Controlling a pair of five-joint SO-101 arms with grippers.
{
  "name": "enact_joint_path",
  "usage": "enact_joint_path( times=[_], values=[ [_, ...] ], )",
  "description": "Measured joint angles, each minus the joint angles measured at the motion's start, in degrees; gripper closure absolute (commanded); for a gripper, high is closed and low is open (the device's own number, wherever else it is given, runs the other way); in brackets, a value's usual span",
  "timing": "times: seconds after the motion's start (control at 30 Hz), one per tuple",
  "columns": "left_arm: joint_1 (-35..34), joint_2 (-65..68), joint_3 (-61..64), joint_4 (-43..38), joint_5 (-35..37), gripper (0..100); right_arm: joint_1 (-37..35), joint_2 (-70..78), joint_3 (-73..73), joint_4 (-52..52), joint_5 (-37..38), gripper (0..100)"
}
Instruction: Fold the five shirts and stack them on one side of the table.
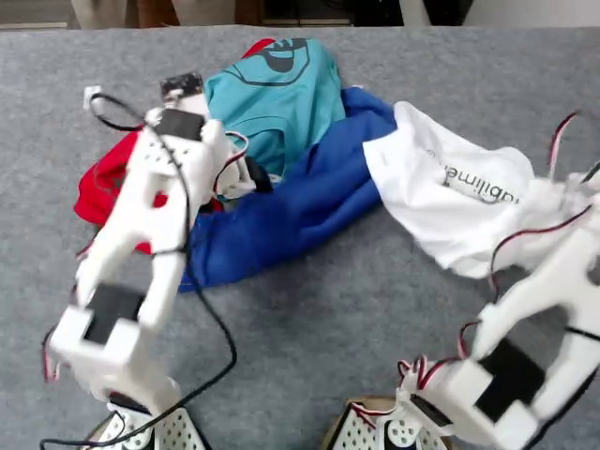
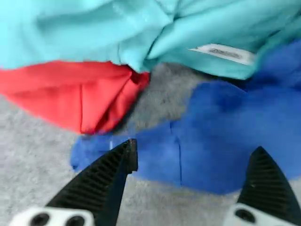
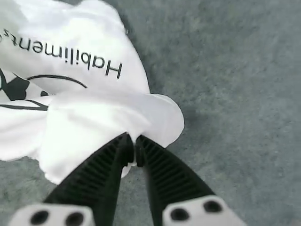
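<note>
High: crumpled white printed shirt (image 1: 450, 192) lies at 3 o'clock of the rumpled blue shirt (image 1: 300, 216), long axis 10-to-4. Right arm (image 1: 553, 281) is nearer.
Left wrist: left gripper (image 2: 195, 155) jaws apart over blue hem, holding nothing.
Right wrist: right gripper (image 3: 135, 140) jaws clamped on white shirt's edge.
I'd pull toward 4 o'clock, clear of blue.

Ahead of the black, ribbed left pincer (image 2: 195, 148) lie a plain blue shirt (image 2: 225, 127), a red shirt (image 2: 80, 94) and a teal shirt (image 2: 117, 28). At the black right pincer (image 3: 134, 139), the white shirt (image 3: 94, 117) carries black lettering; the tabletop (image 3: 225, 70) is grey.
</note>
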Motion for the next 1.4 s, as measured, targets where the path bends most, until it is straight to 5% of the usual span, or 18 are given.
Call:
enact_joint_path(
  times=[0.17, 0.43, 0.67, 1.03, 1.4],
  values=[
    [-2.6, 17.7, -8.7, -1.1, 4.7, 67, 0.0, -8.4, 24.3, -16.0, 0.0, 99.7],
    [-6.7, 33.4, -25.1, 0.2, 5.4, 99, 0.0, -14.2, 48.7, -36.7, -0.1, 99.7],
    [-12.9, 36.8, -41.0, 6.9, -5.4, 98, -1.9, -14.2, 59.3, -42.8, -0.1, 99.7],
    [-37.6, 36.8, -71.7, 11.3, -16.7, 98, -8.6, -15.0, 68.5, -51.5, -0.1, 99.7],
    [-55.5, 35.4, -84.4, 14.4, -17.8, 98, -10.2, -15.0, 69.1, -52.3, -0.1, 99.7]
  ],
)
